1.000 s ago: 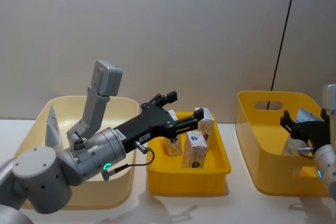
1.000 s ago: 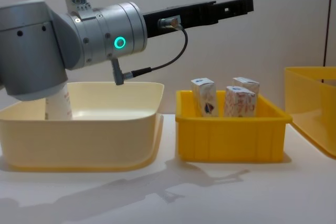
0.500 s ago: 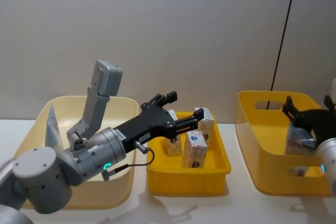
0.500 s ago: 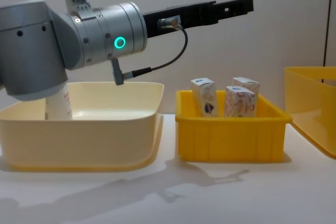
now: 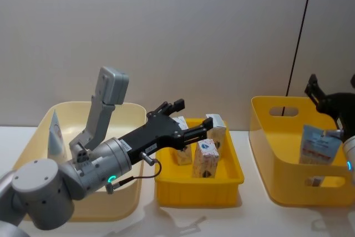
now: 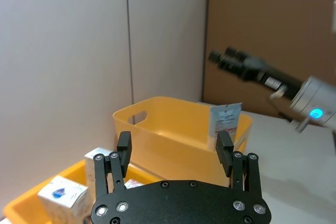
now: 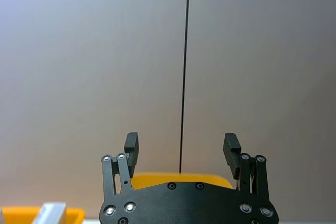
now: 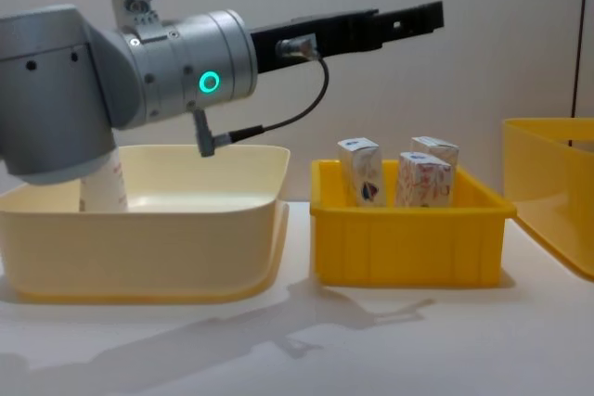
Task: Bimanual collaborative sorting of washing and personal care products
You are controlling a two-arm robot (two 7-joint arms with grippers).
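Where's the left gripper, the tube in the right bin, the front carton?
left gripper (image 6: pixel 174 142), left wrist view, midway between its fingertips
tube (image 5: pixel 319 144), head view, middle of its body
front carton (image 5: pixel 205 158), head view, front face

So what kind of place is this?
Probably a robotics test lab, not a shop: a white table, a plain grey wall, and a yellow tray of cartons set under the open left gripper.

place: likely a robot lab | cues: plain grey wall, white table, plastic bins
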